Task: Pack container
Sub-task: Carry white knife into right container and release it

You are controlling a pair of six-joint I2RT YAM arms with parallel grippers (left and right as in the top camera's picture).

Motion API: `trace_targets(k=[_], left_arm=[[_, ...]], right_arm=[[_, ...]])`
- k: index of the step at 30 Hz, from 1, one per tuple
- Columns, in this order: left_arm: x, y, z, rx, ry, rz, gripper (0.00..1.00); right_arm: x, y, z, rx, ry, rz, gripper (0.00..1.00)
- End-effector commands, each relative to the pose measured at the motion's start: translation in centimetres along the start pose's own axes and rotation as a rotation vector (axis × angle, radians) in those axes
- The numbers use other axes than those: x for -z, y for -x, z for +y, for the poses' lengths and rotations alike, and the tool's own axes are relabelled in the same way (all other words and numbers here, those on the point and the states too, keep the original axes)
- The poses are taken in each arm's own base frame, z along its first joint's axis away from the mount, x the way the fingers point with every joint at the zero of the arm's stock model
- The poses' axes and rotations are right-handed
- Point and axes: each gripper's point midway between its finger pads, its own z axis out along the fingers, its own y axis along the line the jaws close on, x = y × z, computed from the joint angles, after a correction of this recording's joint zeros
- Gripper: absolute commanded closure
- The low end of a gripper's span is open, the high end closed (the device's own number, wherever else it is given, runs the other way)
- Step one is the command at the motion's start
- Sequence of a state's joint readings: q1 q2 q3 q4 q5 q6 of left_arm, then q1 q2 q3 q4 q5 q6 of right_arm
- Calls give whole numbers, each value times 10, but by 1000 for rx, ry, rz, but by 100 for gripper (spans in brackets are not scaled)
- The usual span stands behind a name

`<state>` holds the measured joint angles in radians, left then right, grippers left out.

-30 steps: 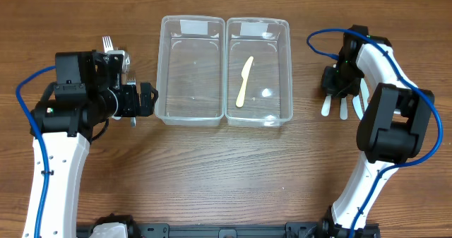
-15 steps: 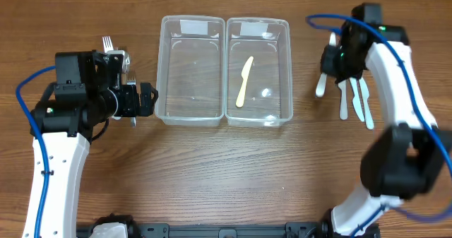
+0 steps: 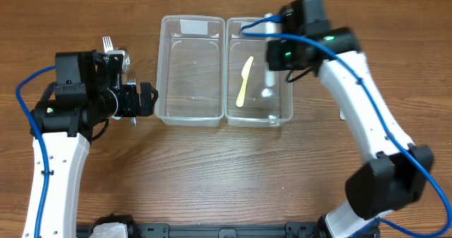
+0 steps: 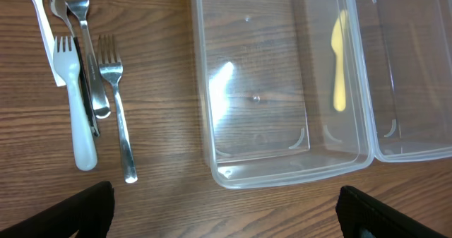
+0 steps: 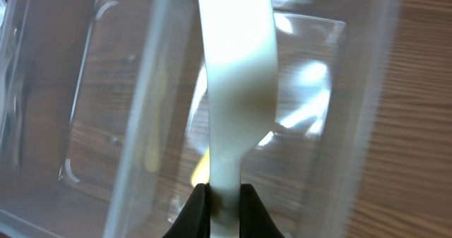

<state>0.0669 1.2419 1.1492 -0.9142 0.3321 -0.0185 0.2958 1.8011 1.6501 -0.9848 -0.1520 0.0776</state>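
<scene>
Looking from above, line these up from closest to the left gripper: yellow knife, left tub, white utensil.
1. Left tub, right beside the left gripper.
2. Yellow knife, inside the right tub.
3. White utensil, farther right, in the right gripper.

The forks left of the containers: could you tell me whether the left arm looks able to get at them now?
Probably yes. The forks lie uncovered on the table, close by the open left gripper and outside the left container. They overlap, though, so singling one out may be fiddly.
</scene>
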Motion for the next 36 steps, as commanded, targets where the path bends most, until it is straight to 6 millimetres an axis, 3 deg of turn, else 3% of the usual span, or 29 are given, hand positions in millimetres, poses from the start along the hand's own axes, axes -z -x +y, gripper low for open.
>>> trace_targets(k=[1,10,13,17,20,23,26,31,34,36], left_arm=[[3,7,-2,-26,-1,-15,0],[3,7,-2,-26,-1,-15,0],[3,7,-2,-26,-1,-15,0],[3,7,-2,-26,-1,-15,0],[3,7,-2,-26,-1,-15,0],[3,7,-2,-26,-1,-15,0],[3,7,-2,-26,-1,-15,0],[3,7,-2,-26,-1,-15,0],[3,7,-2,-26,-1,-15,0],[3,7,-2,-26,-1,-15,0]], right_arm=[[-44,-24,-1,23,-52,87,96],[-107,-46,-13,14,-71,187,96],[-117,-51,-16,11,-75,208,94],[-114,-48,-16,13,-82,201,79],[-87,-28,-9,21,-76,150,64],[-54,-5,-3,32,-79,69,57],[-6,21,-10,23,-129,-44,53],[62,46,-57,-60,-234,-202,42],[81,44,-106,-156,-294,-221,41],[81,35,-143,-229,-334,-200,39]])
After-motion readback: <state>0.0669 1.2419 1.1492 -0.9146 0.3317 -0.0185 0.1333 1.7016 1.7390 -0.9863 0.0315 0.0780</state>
